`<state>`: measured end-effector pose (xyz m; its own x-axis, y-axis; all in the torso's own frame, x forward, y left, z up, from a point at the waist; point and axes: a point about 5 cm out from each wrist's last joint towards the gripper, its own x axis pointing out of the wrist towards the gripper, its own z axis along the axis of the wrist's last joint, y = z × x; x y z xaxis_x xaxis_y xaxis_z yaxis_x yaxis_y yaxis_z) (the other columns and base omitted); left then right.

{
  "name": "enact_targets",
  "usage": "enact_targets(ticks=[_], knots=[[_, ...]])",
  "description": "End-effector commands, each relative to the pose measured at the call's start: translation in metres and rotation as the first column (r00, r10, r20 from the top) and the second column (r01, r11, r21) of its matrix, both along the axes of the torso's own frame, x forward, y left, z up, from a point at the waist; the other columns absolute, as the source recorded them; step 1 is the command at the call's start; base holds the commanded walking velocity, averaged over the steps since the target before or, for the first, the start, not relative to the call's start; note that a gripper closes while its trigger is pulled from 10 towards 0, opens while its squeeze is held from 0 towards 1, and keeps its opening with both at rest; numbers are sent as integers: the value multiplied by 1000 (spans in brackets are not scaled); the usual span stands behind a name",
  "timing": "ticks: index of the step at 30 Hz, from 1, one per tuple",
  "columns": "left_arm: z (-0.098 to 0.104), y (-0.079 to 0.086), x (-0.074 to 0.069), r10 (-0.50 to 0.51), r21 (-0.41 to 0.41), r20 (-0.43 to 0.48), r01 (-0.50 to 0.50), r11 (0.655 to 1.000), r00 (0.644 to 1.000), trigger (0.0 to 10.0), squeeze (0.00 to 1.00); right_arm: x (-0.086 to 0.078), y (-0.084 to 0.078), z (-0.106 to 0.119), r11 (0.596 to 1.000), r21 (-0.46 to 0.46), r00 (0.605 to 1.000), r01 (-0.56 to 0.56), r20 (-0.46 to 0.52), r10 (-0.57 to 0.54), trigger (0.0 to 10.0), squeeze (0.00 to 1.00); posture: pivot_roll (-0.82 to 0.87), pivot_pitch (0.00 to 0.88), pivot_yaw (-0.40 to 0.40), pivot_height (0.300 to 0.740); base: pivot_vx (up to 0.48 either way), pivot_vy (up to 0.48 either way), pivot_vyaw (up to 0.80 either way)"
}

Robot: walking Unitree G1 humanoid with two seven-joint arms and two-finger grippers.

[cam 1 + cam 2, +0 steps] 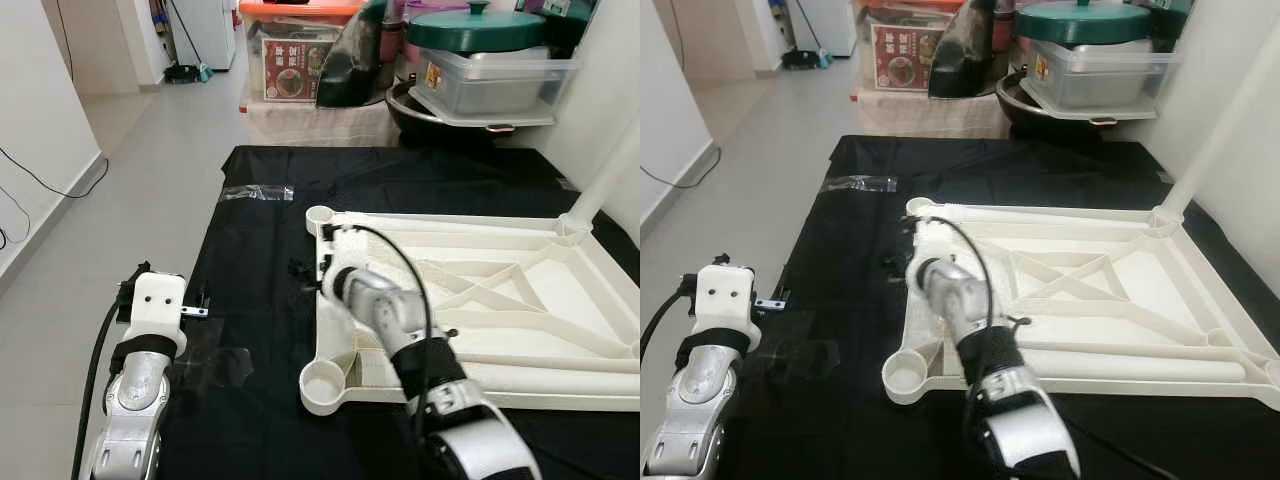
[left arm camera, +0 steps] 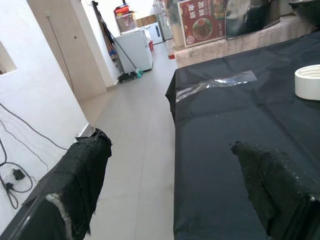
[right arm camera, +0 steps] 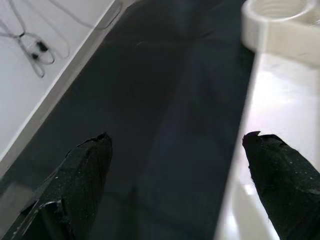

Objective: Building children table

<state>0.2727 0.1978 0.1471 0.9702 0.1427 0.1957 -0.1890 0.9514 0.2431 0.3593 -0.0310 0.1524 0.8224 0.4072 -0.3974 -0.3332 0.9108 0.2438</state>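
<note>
Nearest to us, our left tool (image 2: 170, 195) hangs off the left edge of the black cloth (image 1: 260, 300), partly over the grey floor (image 1: 120, 200); its two padded fingers (image 2: 80, 185) are spread wide with nothing between them. We judge this arm is simply parked out of the way.

Our right arm reaches forward over the near-left part of the upturned white table top (image 1: 500, 290), which lies on the cloth with its ribbed underside facing up, presumably so the legs can be fitted into the corner sockets. The right tool (image 3: 180, 185) is released too, fingers apart: one hangs over the dark cloth, the other over the table top's left rail, so the rail's edge sits roughly between them. That straddle reads to us as lining up to take hold of the rail, or to steady the top.

The near-left socket (image 1: 322, 383) is empty, and so is the far-left one (image 1: 320, 214). A white leg (image 1: 520, 360) lies loose along the near side of the underside. At the far-right corner, a leg (image 1: 610, 170) already stands upright.

Further out, a strip of clear tape (image 1: 257, 193) lies on the cloth near its far-left corner. Beyond the cloth's far edge stand storage boxes (image 1: 300, 50) and a pot with a green lid (image 1: 475, 28).
</note>
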Motion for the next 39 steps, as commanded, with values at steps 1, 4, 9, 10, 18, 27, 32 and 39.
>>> enact_targets(ticks=[1, 4, 9, 10, 18, 27, 32, 39], knots=[[-7, 2, 0, 13, 17, -37, -13, 1000, 999, 10000, 0, -5, 6, -4, 999, -6, 999, -35, -26, 35, 10000, 0, 101, 0, -65, 740, 0, 0, 0], [-8, 2, 0, 13, 20, -43, -12, 1000, 999, 10000, 0, -7, 11, -9, 999, -12, 997, -51, -53, 50, 10000, 0, 102, 0, -68, 740, 0, 0, 0], [-10, 0, 0, 16, 26, -53, -15, 1000, 998, 10000, 0, -2, -8, -33, 994, -69, 991, 82, -100, -89, 10000, 0, 111, 0, -77, 740, 0, 0, 0], [-11, 1, 0, 20, 27, -54, -18, 999, 998, 10000, 0, 1, -20, -40, 985, -88, 981, 149, -114, -158, 10000, 0, 113, 0, -78, 740, 0, 0, 0], [-13, 1, -1, 21, 29, -59, -19, 999, 998, 10000, 0, -3, -23, -45, 986, -109, 981, 124, -133, -138, 10000, 0, 102, 0, -70, 740, 0, 0, 0], [-14, -1, 0, 15, 32, -62, -13, 999, 998, 10000, 0, -14, -5, -50, 995, -96, 989, -29, -147, 15, 0, 0, 106, 0, -71, 740, 0, 0, 0], [-16, 0, 0, 23, 44, -73, -19, 999, 997, 10000, 0, -17, 5, -49, 957, -170, 971, -235, -90, 223, 0, 0, 104, 0, -72, 740, 0, 0, 0], [-17, -1, 1, 22, 45, -80, -18, 999, 997, 10000, 0, -26, -2, -53, 868, -305, 918, -392, -64, 392, 0, 0, 92, 0, -68, 740, 0, 0, 0]])
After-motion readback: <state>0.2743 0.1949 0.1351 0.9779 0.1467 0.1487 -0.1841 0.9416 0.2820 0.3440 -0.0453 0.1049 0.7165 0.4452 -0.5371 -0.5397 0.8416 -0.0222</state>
